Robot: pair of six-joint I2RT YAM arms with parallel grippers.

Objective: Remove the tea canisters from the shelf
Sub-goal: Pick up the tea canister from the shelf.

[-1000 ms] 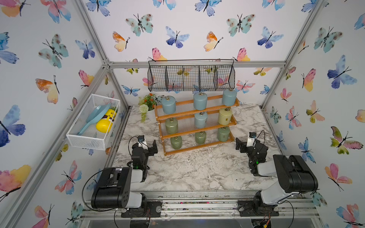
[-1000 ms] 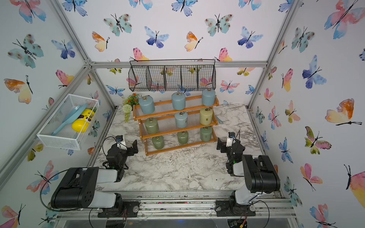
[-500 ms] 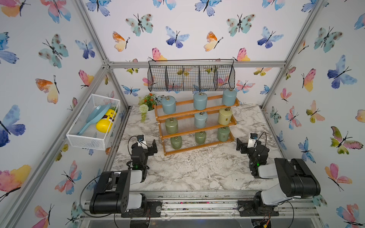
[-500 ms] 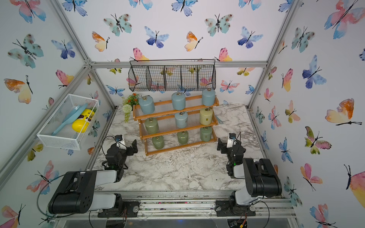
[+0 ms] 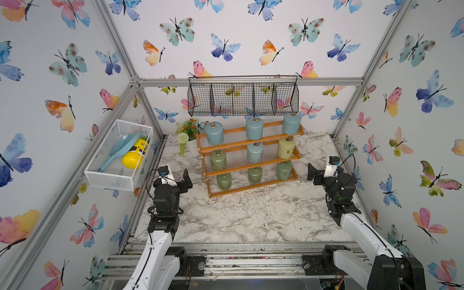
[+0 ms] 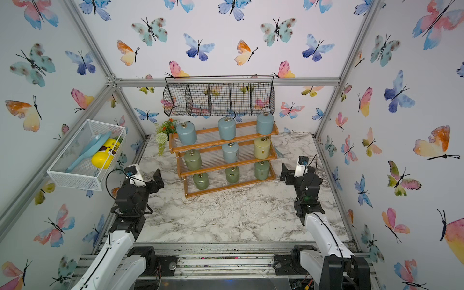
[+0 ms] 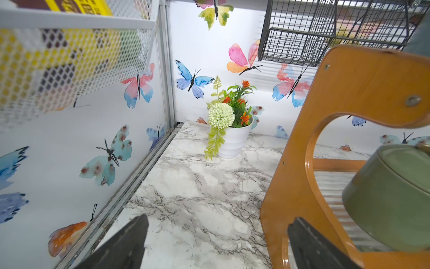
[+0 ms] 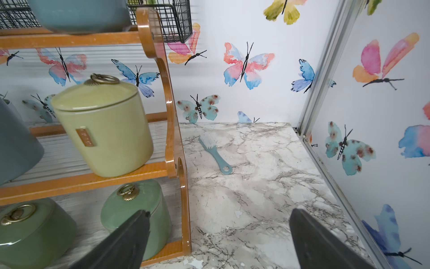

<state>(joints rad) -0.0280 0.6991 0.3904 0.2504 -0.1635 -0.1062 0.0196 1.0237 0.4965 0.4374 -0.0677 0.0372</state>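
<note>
The shelf [image 5: 252, 187] is set at 12 o'clock on the table [image 5: 251, 218], long axis laid roughly 8 to 2 o'clock, steps faced toward 5 o'clock. Nine tea canisters [image 5: 254, 152] are stood upright on it, three per tier. Left gripper [image 5: 179, 179] at 9 and right gripper [image 5: 317, 174] at 3 o'clock are spread wide, nothing held.

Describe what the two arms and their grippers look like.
They match. The left arm and right arm have white tubular links joined by black joint housings, with a thin black cable running along each. A small white camera module sits on each wrist. The left gripper and right gripper have flat, matte black, tapering fingers.
</note>
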